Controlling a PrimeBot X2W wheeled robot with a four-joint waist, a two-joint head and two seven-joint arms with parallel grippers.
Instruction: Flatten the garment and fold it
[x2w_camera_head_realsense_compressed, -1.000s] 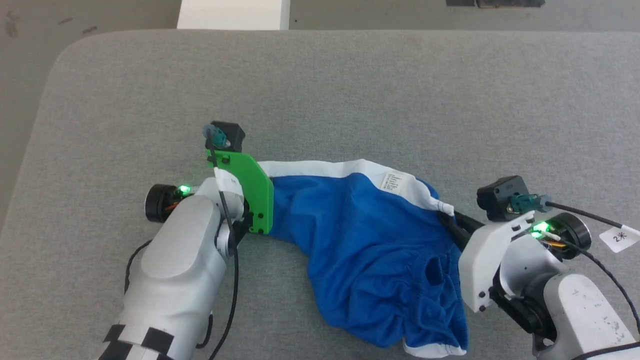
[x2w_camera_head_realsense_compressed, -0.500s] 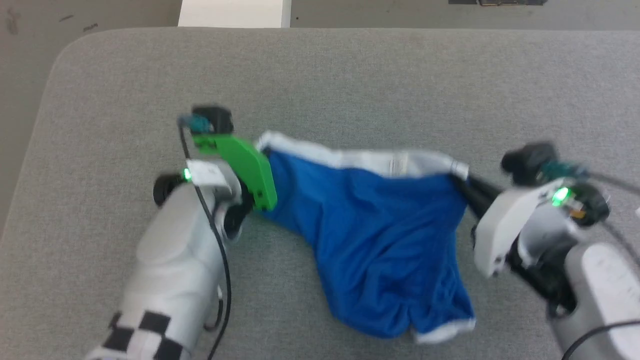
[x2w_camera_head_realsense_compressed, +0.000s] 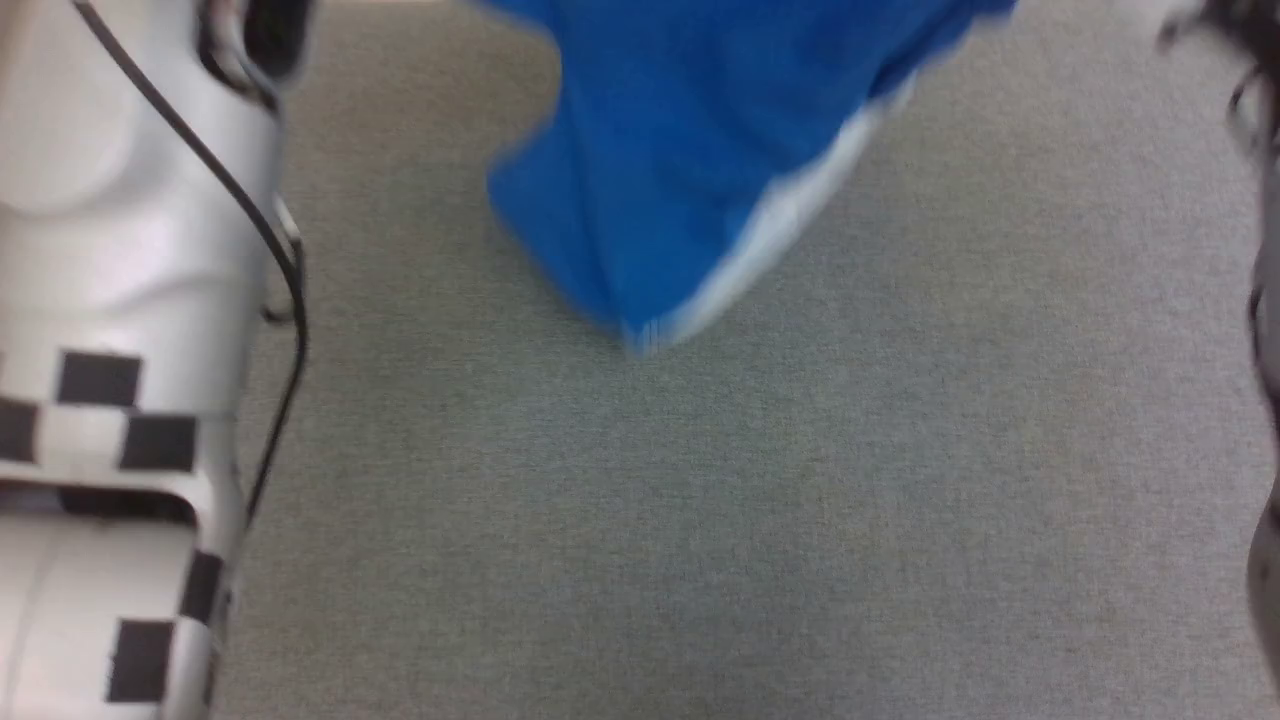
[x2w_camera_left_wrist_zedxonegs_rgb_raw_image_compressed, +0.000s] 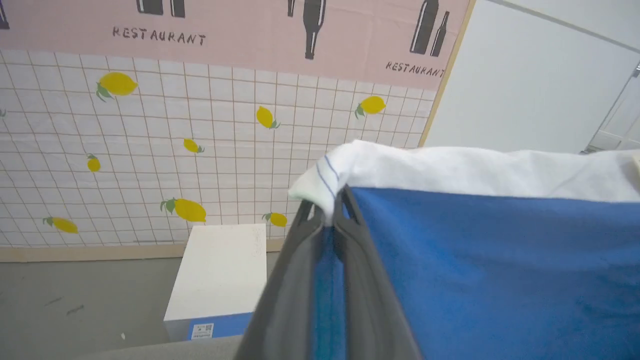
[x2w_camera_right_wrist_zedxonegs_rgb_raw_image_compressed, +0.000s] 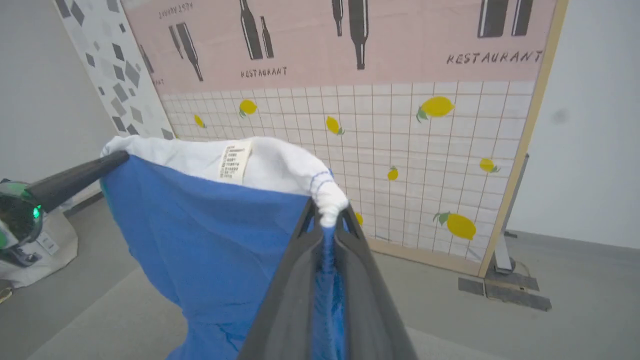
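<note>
The garment (x2w_camera_head_realsense_compressed: 690, 170), bright blue with white trim, hangs in the air above the grey table, stretched between both grippers; its lower tip looks blurred. My left gripper (x2w_camera_left_wrist_zedxonegs_rgb_raw_image_compressed: 330, 212) is shut on one end of the garment's (x2w_camera_left_wrist_zedxonegs_rgb_raw_image_compressed: 475, 250) white band. At the other end of the band, my right gripper (x2w_camera_right_wrist_zedxonegs_rgb_raw_image_compressed: 327, 220) is shut on the garment (x2w_camera_right_wrist_zedxonegs_rgb_raw_image_compressed: 210, 225). A small white label (x2w_camera_right_wrist_zedxonegs_rgb_raw_image_compressed: 235, 161) shows inside the band. The right wrist view also catches the left gripper's dark fingers (x2w_camera_right_wrist_zedxonegs_rgb_raw_image_compressed: 75, 180) at the far corner.
The grey padded table (x2w_camera_head_realsense_compressed: 700, 520) lies below the cloth. My pale left forearm (x2w_camera_head_realsense_compressed: 130, 250) stands at the left, and part of the right arm (x2w_camera_head_realsense_compressed: 1265, 300) at the right edge. A white box (x2w_camera_left_wrist_zedxonegs_rgb_raw_image_compressed: 220, 270) sits on the floor before a lemon-patterned wall panel (x2w_camera_right_wrist_zedxonegs_rgb_raw_image_compressed: 400, 125).
Both arms have lifted the garment off the table by its white band, so it now hangs stretched between them. The head view has shifted as well.
</note>
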